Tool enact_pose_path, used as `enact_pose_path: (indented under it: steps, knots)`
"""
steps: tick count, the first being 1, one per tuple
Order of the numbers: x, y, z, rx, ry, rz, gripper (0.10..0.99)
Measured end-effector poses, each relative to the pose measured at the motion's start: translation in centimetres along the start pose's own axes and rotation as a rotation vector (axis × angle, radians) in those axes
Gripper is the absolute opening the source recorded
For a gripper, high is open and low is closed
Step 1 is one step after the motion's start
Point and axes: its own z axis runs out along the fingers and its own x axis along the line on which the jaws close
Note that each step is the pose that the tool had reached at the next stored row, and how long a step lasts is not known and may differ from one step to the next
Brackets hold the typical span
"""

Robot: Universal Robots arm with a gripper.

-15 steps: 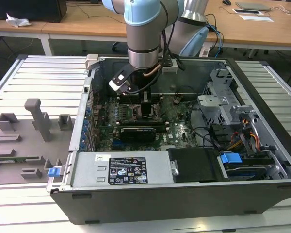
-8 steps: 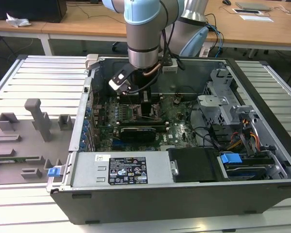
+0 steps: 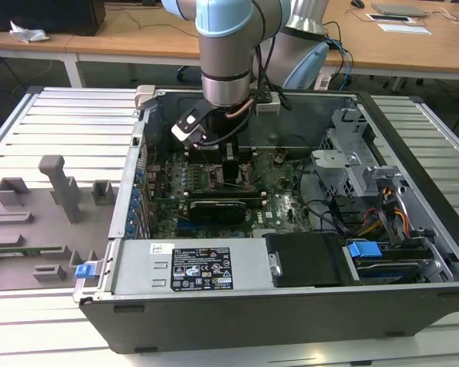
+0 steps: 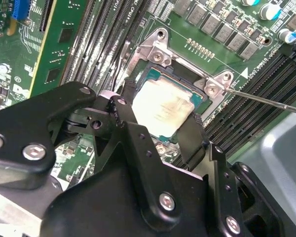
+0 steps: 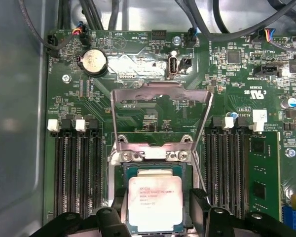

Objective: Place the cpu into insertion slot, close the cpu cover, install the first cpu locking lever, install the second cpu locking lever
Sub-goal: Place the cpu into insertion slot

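Observation:
The cpu (image 5: 154,203) lies flat in the insertion slot (image 5: 125,182), its silver top (image 4: 165,106) facing up. My gripper (image 5: 155,213) hangs just above it, open, with a black finger (image 4: 122,112) on one side of the chip and the other finger (image 5: 200,207) on the opposite side, a narrow gap showing there. The cpu cover (image 5: 160,94) stands raised on its hinge beyond the slot. A thin locking lever (image 4: 266,101) sticks out sideways, unlatched. In the exterior view my gripper (image 3: 231,177) is low inside the open computer case.
Black memory slots (image 5: 79,168) run along both sides of the socket on the green motherboard (image 3: 283,199). A long black card (image 3: 222,206) lies in front. Cables and a drive cage (image 3: 359,164) crowd the exterior view's right. A grey parts fixture (image 3: 38,222) sits outside the case.

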Motion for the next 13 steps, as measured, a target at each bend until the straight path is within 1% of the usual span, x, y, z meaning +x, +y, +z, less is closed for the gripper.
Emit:
enact_pose_path:
  steps: [1,3,4,8,13]
  knots:
    - [0.00,0.00,0.00,0.000,-0.0006,0.000,0.616]
    - [0.01,0.00,0.01,0.001,-0.0059,0.000,0.616]
    - [0.01,0.00,0.00,0.001,-0.0067,0.000,0.616]
    - [0.00,0.00,-0.05,0.001,-0.0072,-0.001,0.616]
    - [-0.02,0.03,-0.42,0.001,-0.0070,-0.001,0.616]
